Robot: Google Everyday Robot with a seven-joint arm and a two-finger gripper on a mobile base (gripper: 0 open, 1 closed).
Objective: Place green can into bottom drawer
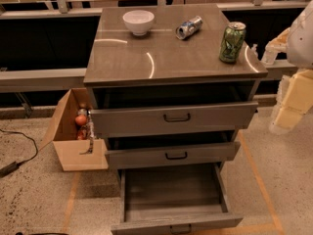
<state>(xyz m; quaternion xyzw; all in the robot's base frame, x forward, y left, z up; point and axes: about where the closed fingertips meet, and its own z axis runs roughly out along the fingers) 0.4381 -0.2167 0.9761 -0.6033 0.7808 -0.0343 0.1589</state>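
Grey cabinet top (161, 58): green can (232, 43) upright at right edge, axis vert. Gripper (268, 54) just right of can, off the top; open. Bottom drawer (171, 190) pulled out, near, below-left of can.

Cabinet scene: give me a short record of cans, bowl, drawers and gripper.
white bowl: upright, back of cabinet top
green can: upright, right side of top
silver-and-blue can: on its side, right of bowl
bottom drawer: pulled out, no can inside
top drawer and middle drawer: slightly out
gripper: off the top's right edge, apart from green can
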